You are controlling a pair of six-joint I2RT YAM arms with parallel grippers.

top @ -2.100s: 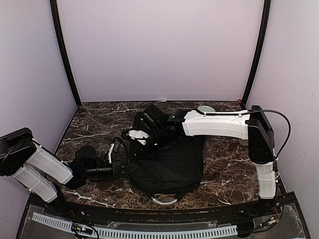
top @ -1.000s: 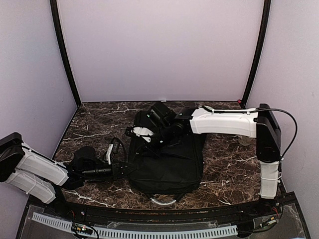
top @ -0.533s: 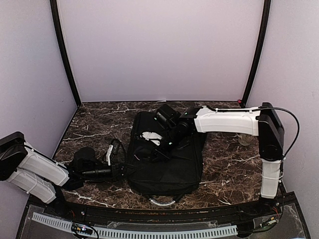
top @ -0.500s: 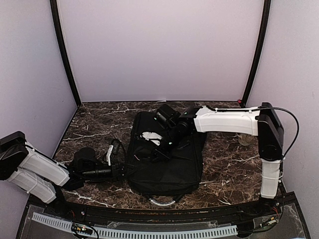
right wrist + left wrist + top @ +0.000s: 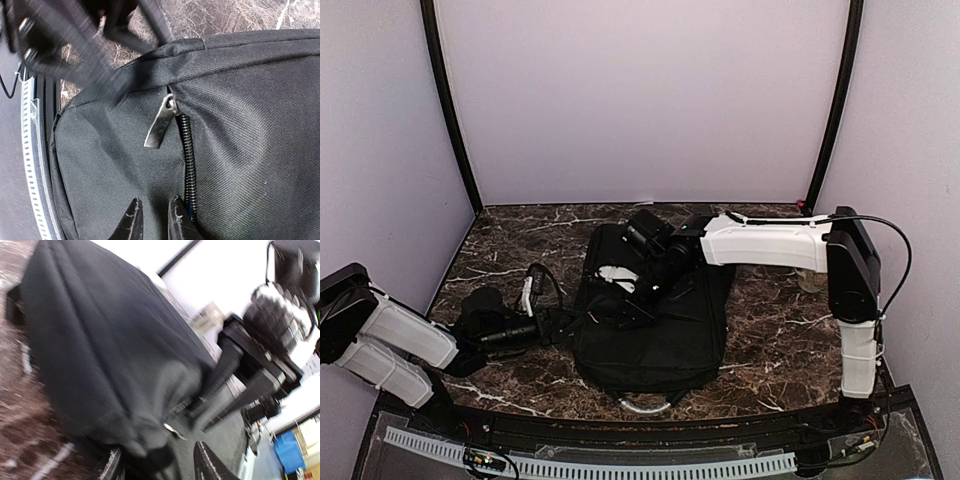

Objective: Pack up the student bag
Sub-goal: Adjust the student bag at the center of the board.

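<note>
Looking down from the overhead camera, I see the dark marbled tabletop [image 5: 500, 250] filling the floor of the booth. The black bag [image 5: 665, 335] lies flat on it, near the middle and a little toward my near edge. Its grey loop handle [image 5: 648, 403] pokes out from the near end, toward the arm bases.

My right arm [image 5: 770, 243] reaches across from the right side, its white forearm running leftward over the far part of the bag. My left arm [image 5: 400, 335] lies low over the tabletop on the left, pointing at the bag's left edge.

The right claw [image 5: 634, 300] hangs over the upper left part of the bag. In its own wrist camera the right claw [image 5: 154, 220] is only narrowly parted, with nothing between the two tips but the bag's fabric below them. The left claw [image 5: 563, 322] sits at the bag's left edge. Its wrist picture is blurred, but the fingers [image 5: 112, 467] stand clearly apart. A bunched fold of black fabric sits in the gap, and I cannot tell whether they touch it.

A line of zipper teeth [image 5: 189, 165] runs down the fabric just beside the right claw's tips. The metal zipper pull [image 5: 160, 125] lies at the top of that line, angled down to the left.
</note>
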